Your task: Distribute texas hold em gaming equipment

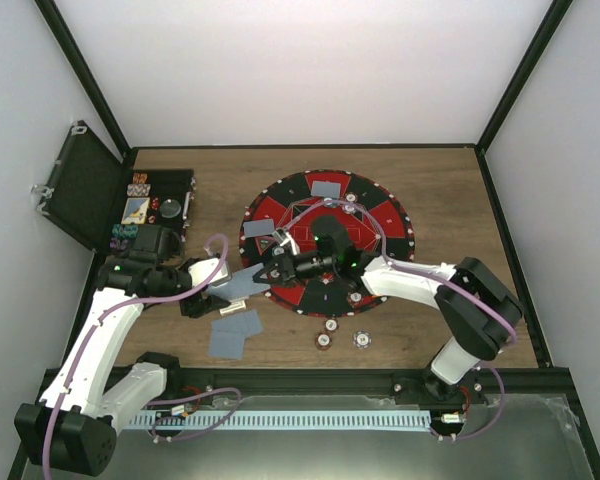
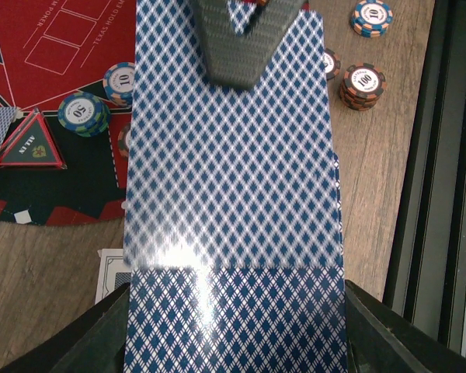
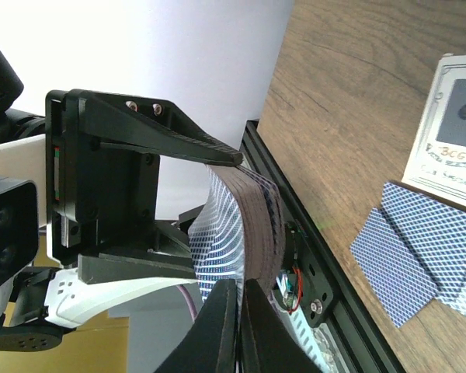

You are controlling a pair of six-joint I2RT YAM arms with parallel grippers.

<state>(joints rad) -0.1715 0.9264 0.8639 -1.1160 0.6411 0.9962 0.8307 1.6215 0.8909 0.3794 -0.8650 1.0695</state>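
We see the left end effector (image 2: pixel 237 336) clamped on the deck (image 2: pixel 233 315) of blue-backed cards. It is held above the surface, just off the lower-left rim of the mat (image 1: pixel 380 215) in the overhead view. The right end effector (image 3: pixel 234 299) is pinched closed on the far end of the top card (image 2: pixel 229 171), which sits offset forward from the rest. Below the deck in that view, a few dealt cards (image 1: pixel 235 333) lie face down on the wood. Three chip stacks (image 1: pixel 323 340) stand on the wood below the mat's lower edge.
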